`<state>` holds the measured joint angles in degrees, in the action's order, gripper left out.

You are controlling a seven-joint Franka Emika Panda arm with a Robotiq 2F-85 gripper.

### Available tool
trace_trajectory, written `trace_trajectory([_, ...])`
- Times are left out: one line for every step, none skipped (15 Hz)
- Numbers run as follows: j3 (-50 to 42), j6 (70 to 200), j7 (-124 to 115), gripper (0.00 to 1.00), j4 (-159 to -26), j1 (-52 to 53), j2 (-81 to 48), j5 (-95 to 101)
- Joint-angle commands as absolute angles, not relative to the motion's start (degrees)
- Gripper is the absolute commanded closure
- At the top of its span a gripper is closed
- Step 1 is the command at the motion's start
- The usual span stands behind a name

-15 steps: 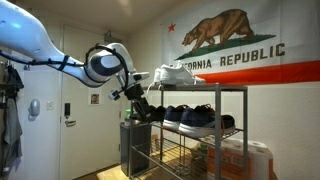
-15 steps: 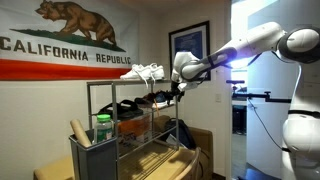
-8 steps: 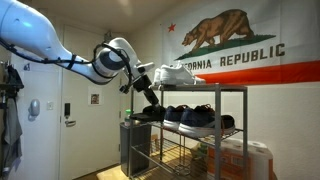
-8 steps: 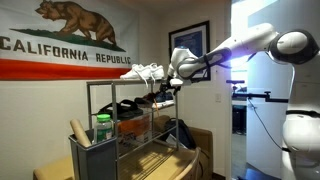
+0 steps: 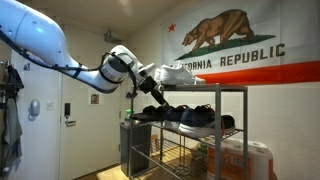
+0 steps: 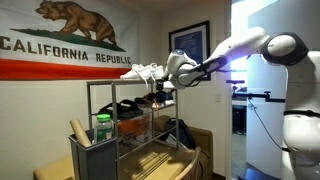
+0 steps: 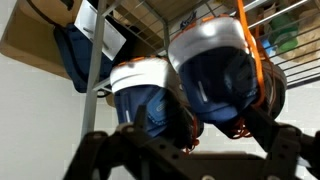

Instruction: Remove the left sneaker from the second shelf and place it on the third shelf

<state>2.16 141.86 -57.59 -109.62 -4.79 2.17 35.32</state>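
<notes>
The left sneaker (image 5: 150,114), navy-black with a white sole and orange lining, sits at the near end of the second shelf (image 5: 228,131) of the grey wire rack. It also shows in an exterior view (image 6: 149,101). In the wrist view its heel (image 7: 215,75) fills the middle, with a second like sneaker (image 7: 140,88) beside it. My gripper (image 7: 205,128) is open, with its fingers spread about that heel. The gripper shows at the shelf's end in both exterior views (image 5: 156,101) (image 6: 165,90). The third shelf (image 5: 178,158), a wire grid, lies below.
A white shoe (image 5: 178,72) lies on the top tier. More dark shoes (image 5: 200,118) fill the second shelf. A rack post (image 7: 95,60) and a blue bag (image 7: 72,55) are beside the sneakers. A green-lidded bottle (image 6: 101,128) stands in a grey bin at the rack's end.
The arm has swung toward the rack, and the gripper has gone from beside the rack's end in to the sneakers on the second shelf. The sneakers have not moved.
</notes>
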Motion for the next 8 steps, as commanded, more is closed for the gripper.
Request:
trace_trajectory([1.0,143.1,-66.8,0.00,-107.9,-4.3,0.4,42.7])
trace_trajectory([0.7,143.2,-69.0,0.00,-108.0,-4.2,0.3,44.5])
trace_trajectory([0.5,143.2,-70.8,0.00,-107.9,-4.1,0.2,46.1])
trace_trajectory([0.3,143.1,-72.7,0.00,-108.0,-4.0,0.1,47.7])
trace_trajectory([0.2,143.2,-74.1,0.00,-108.2,-4.0,0.0,48.9])
trace_trajectory([0.1,143.0,-75.3,0.00,-108.3,-3.8,-0.2,49.9])
trace_trajectory([0.0,142.8,-75.6,0.00,-108.4,-3.7,-0.4,50.1])
trace_trajectory([0.0,142.6,-75.8,0.00,-108.5,-3.6,-0.7,50.1])
